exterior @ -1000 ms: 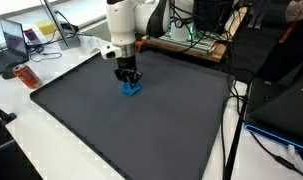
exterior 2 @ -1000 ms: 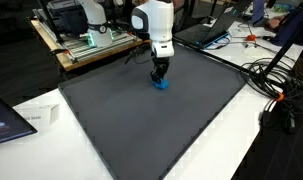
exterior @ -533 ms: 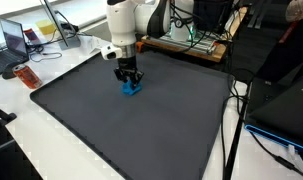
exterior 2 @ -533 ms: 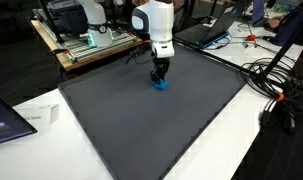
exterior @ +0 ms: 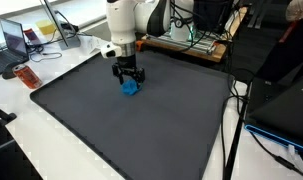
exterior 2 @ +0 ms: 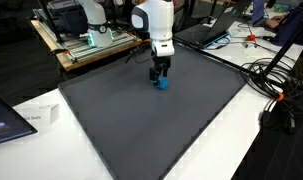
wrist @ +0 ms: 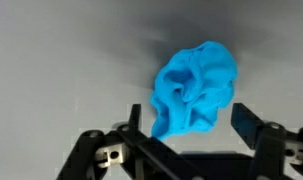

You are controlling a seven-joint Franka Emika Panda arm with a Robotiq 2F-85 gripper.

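Observation:
A crumpled bright blue cloth (wrist: 195, 88) lies on the dark grey mat (exterior: 141, 130), towards its far side. My gripper (wrist: 189, 122) hangs straight down over it, jaws spread wide, one finger (wrist: 134, 118) on each side of the cloth's near end and neither pressing it. In both exterior views the blue cloth (exterior: 129, 87) (exterior 2: 162, 83) shows just below the black gripper (exterior: 128, 78) (exterior 2: 161, 72) on the white arm. The cloth rests loose on the mat, and its lower edge is partly hidden by the gripper's frame in the wrist view.
A white table edge (exterior: 31, 130) borders the mat. A laptop (exterior: 13, 40) and a red object (exterior: 27, 77) sit on one side. Cables (exterior 2: 276, 85) trail beside the mat, and a bench with equipment (exterior 2: 86, 35) stands behind the arm.
The jaws have opened from shut on the blue cloth to wide apart. The cloth now lies free on the mat. The arm has hardly shifted.

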